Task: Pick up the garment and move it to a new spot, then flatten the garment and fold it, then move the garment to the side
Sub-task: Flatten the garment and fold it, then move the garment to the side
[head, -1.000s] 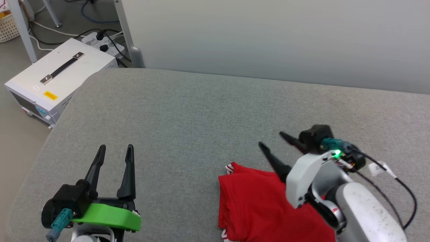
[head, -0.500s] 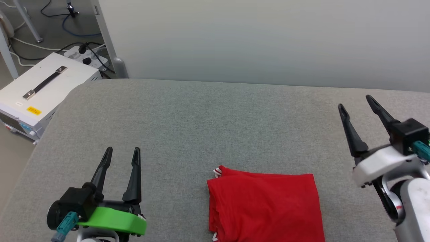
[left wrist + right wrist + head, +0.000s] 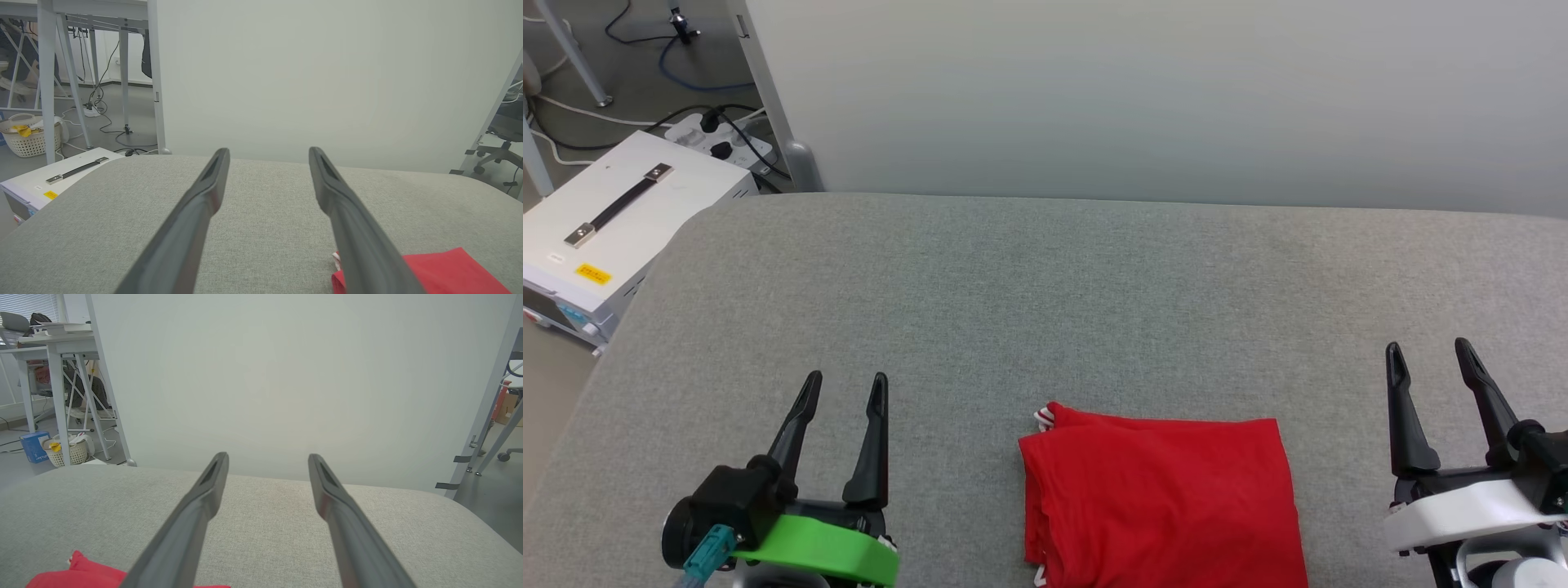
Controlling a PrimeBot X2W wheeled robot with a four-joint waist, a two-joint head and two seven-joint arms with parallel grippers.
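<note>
The folded red garment lies flat on the grey padded surface at the bottom centre of the head view, with striped trim peeking from its upper-left corner. My left gripper, lower left, and my right gripper, lower right, flank it, fingers spread and empty.

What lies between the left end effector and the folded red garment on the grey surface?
Only bare grey surface lies between the left end effector and the garment; the head view shows it.
</note>
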